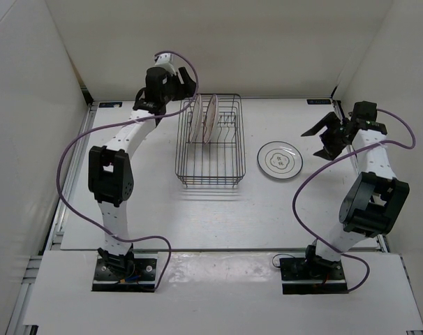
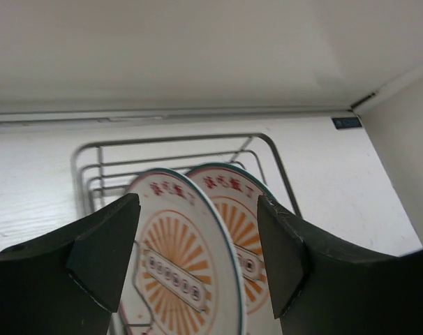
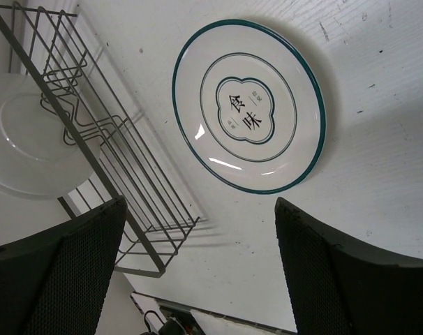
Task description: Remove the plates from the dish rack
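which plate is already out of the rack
The ring-patterned plate lying flat on the table right of the rack; the two orange-patterned plates stand upright inside it.

White bench (image 1: 162, 216) in front of me carries the black wire dish rack (image 1: 218, 157) near its middle, and one ringed plate (image 1: 280, 160) lies flat right of it, apart.

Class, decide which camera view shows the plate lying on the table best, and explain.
Right wrist: the ringed plate appears large, its teal rim and centre characters sharp. Top external shows it small, right of the dish rack. Left wrist misses it.
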Robot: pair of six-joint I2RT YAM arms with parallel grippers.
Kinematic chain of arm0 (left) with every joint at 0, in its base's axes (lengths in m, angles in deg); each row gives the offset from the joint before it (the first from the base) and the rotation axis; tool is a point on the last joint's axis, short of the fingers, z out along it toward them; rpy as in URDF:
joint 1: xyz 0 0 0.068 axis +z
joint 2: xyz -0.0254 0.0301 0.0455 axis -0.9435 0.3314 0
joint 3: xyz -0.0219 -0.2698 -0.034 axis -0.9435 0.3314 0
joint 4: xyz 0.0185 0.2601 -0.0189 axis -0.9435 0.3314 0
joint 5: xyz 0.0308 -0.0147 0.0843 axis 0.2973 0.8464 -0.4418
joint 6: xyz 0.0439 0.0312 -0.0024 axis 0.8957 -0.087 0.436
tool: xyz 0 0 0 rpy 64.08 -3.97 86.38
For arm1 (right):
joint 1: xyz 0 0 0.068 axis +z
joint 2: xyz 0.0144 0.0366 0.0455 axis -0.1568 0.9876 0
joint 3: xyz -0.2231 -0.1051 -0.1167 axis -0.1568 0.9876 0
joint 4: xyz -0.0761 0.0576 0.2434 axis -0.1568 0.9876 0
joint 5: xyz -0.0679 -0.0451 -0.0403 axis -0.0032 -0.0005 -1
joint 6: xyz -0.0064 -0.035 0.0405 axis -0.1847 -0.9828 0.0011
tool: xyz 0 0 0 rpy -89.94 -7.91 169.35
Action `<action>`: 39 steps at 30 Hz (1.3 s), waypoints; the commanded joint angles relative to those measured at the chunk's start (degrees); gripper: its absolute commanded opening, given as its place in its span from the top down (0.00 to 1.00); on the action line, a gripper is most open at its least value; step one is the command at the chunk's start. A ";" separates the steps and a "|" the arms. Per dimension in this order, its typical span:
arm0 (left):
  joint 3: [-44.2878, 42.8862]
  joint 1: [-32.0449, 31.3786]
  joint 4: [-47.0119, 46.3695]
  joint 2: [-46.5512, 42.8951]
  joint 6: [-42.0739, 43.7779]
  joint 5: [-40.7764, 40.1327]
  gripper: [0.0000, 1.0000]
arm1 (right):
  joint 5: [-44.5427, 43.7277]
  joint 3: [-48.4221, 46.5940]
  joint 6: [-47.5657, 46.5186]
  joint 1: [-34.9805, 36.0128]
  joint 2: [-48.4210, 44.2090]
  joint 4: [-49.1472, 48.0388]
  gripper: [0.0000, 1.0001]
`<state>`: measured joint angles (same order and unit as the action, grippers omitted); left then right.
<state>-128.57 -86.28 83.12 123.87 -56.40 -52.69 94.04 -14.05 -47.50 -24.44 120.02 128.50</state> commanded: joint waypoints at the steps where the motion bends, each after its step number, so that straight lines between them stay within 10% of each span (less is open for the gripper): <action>1: 0.89 -2.38 0.13 -0.89 -1.76 4.86 0.22 | 1.52 0.75 0.39 -0.40 -1.14 -0.30 0.12; 12: -0.07 -4.58 6.10 2.98 0.97 6.36 0.28 | 1.61 2.43 0.22 -0.58 -3.34 -0.04 0.12; 39: 0.46 -3.61 -10.67 -0.80 -8.51 9.52 1.00 | 8.37 -0.39 5.40 -6.81 4.05 -6.19 0.14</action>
<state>-127.07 -89.04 79.86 128.41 -60.36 -46.81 99.77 -11.95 -43.41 -30.38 123.89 124.43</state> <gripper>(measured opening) 0.191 0.865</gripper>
